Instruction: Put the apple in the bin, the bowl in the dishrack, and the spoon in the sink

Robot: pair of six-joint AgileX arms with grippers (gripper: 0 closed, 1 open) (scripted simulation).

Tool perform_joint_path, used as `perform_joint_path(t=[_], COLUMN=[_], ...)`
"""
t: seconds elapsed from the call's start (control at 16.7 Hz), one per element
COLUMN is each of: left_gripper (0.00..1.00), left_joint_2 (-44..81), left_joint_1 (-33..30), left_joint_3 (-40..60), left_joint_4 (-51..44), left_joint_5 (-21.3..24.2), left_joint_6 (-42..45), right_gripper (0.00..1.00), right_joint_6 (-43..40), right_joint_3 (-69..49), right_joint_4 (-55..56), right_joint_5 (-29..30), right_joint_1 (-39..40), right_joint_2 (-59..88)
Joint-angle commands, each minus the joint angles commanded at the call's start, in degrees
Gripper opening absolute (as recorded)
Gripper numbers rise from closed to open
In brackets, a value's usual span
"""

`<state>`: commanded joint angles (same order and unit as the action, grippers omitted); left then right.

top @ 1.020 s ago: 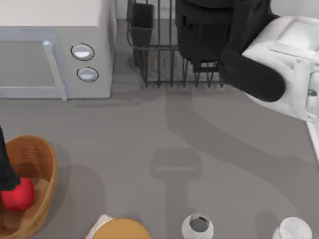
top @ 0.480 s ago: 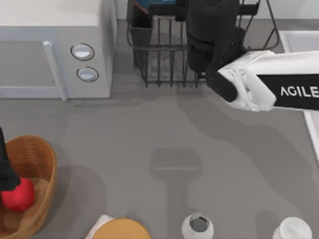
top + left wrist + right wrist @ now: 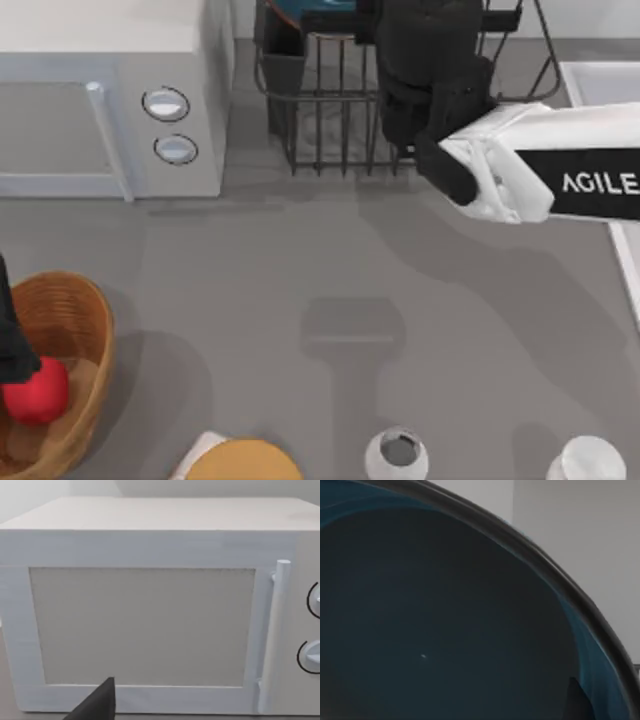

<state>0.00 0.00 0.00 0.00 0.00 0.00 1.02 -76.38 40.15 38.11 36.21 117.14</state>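
I see the bowl [image 3: 300, 10] at the far edge, its blue rim showing over the dishrack [image 3: 330, 110]; its dark inside [image 3: 435, 630] fills my right wrist view. My right end effector [image 3: 425, 60] hangs over the rack beside it; I cannot tell its grip. The apple [image 3: 35, 390] lies in the bin [image 3: 75, 320] at the near left, under my left arm; the left wrist view faces the microwave [image 3: 150, 605].

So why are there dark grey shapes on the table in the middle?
Top view: those are shadows on the table, soft-edged, cast by the right arm reaching over the dishrack. Right wrist view: the bowl looks dark inside, very close to the camera.
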Motion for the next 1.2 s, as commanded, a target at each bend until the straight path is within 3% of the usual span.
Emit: perform_joint_path(t=[0.6,1.2], left_gripper=[1.0,1.0], left_joint_2=[0.0,0.0], left_joint_1=[0.0,0.0], left_joint_3=[0.0,0.0], left_joint_4=[0.0,0.0], left_joint_5=[0.0,0.0], left_joint_6=[0.0,0.0], right_gripper=[0.98,1.0], right_joint_6=[0.0,0.0], right_joint_3=[0.0,-0.01], right_joint_4=[0.0,-0.01], right_joint_5=[0.0,0.01], right_joint_1=[0.0,0.12], right_joint_2=[0.0,-0.02])
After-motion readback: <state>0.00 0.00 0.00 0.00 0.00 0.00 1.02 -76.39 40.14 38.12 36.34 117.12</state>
